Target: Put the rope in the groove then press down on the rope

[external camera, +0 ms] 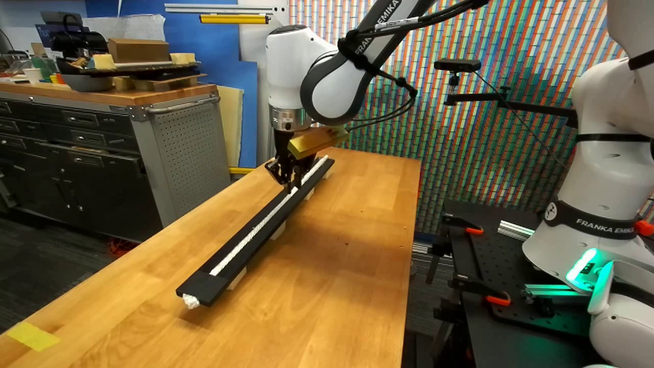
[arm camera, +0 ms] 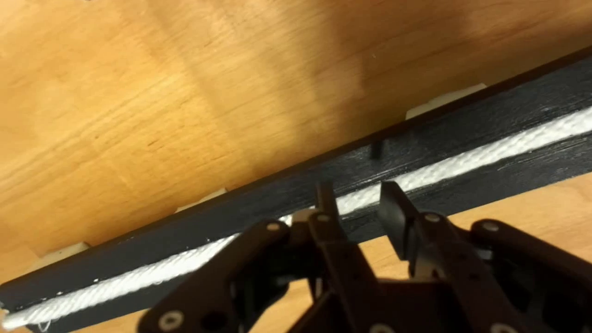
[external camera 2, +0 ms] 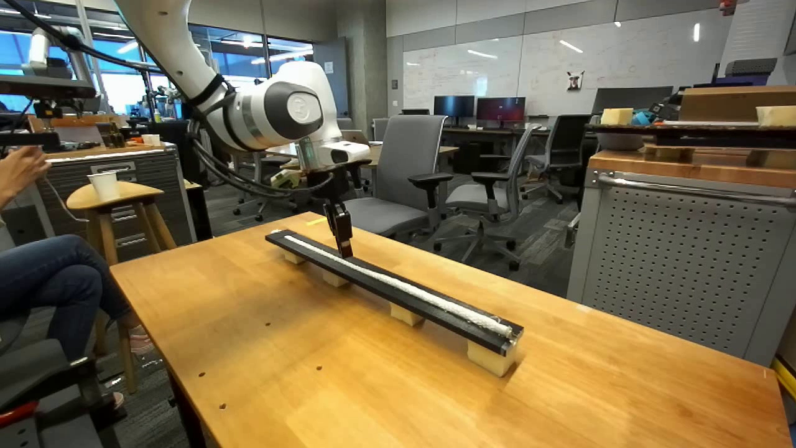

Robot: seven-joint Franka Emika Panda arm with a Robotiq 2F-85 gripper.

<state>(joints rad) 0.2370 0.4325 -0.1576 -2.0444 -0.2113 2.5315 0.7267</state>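
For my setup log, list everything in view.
table: one, brown, centre
blocks: four seen, cream, on table
bar: one, black, on blocks
rope: one, white, along bar
tape: one, yellow, on table
cabinets: at least two, grey and black, off table
box: one, brown, on cabinet
stool: one, tan, near cabinet
cups: at least two, white, on stool and cabinet
chairs: at least three, mostly grey, background
screens: at least two, dark, background
whiteboard: one, white, background
camera: at least one, black, off table
clutter: uncountable, mixed, on cabinet
person: one, blue jeans, near stool
robot arm: one, white, above table
claw: one, black, over bar
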